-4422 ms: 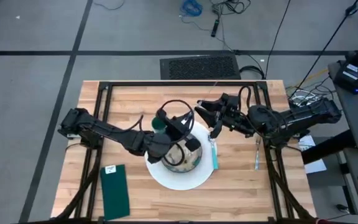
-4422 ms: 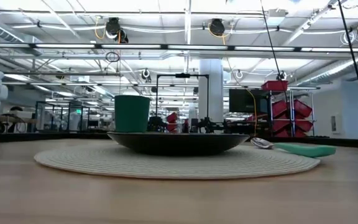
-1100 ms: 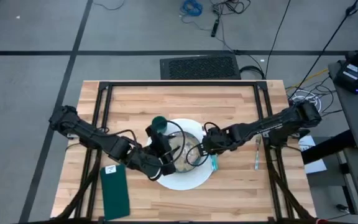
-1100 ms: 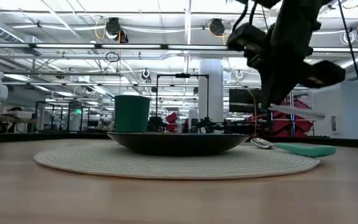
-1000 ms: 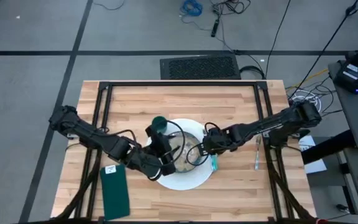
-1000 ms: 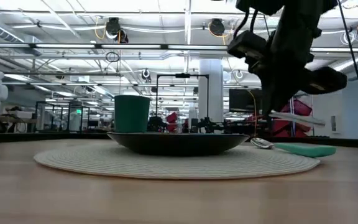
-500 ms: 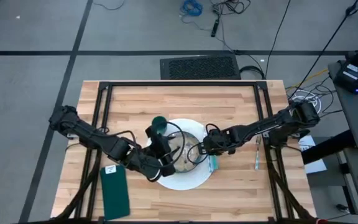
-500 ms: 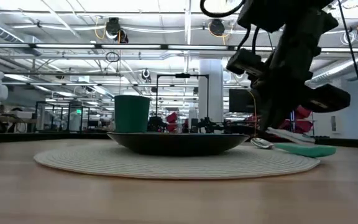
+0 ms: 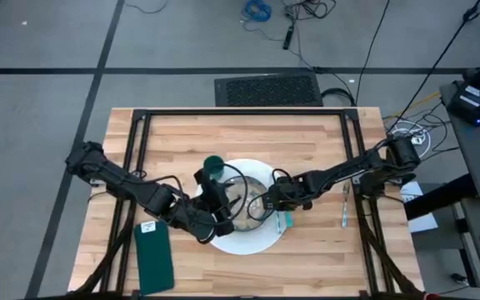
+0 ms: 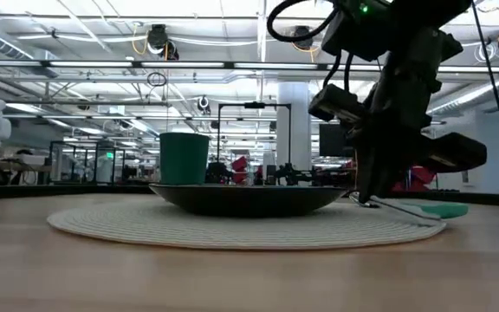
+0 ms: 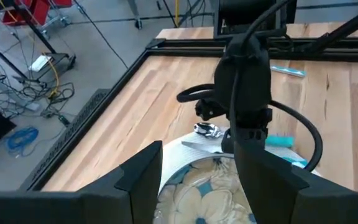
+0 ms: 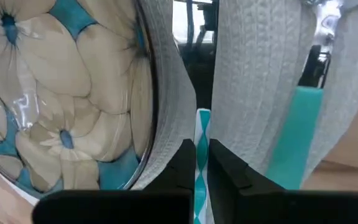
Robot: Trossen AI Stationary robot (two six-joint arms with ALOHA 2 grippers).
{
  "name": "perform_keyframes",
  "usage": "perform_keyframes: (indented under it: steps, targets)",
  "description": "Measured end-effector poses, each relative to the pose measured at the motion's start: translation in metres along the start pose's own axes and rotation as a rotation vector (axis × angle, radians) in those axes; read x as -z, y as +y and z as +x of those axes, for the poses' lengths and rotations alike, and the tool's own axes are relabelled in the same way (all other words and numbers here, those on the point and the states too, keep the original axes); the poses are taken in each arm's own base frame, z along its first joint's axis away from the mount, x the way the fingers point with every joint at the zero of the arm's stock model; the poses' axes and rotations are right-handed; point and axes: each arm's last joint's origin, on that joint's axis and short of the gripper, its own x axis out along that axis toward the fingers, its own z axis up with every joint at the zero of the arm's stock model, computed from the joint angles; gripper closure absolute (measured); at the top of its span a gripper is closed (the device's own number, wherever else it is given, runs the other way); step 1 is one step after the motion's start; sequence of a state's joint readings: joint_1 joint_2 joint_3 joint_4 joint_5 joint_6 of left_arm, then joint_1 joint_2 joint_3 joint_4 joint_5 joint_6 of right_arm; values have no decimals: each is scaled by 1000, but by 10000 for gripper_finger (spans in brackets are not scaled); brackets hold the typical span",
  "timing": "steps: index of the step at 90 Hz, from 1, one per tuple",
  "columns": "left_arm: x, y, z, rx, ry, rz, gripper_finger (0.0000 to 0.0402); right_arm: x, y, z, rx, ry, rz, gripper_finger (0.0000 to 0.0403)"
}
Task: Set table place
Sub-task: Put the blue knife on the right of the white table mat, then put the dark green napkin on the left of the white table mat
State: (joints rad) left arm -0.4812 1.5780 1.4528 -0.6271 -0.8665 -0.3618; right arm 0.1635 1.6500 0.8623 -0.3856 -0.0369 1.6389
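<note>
Table [image 9: 323, 250]: right arm's fingers [image 12: 196, 163] hide most of a pinched utensil [image 12: 202, 130].

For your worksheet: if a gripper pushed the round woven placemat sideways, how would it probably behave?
The placemat lies thin and flat, so it is probably light and flexible. It would likely slide on the smooth wooden table rather than tip. The bowl resting on it would probably ride along.

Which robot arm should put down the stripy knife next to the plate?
The right one, probably. The right gripper is already pinching the knife low over the placemat beside the plate. The left gripper is open over the plate.
</note>
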Motion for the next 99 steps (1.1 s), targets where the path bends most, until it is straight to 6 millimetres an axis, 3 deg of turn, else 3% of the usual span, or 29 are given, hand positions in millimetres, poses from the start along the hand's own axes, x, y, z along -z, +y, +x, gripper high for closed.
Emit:
perform_keyframes:
  steps: [65, 82, 99]
  targets:
    - [0, 1, 0, -4, 3, 0, 217, 0, 1, -4, -3, 1, 1, 316]
    - [1, 1, 0, -7, 12, -11, 217, 4, 8, -30, -74, 4, -19, 324]
    - [2, 1, 0, -6, 12, -11, 217, 3, 6, -75, -83, -64, -77, 340]
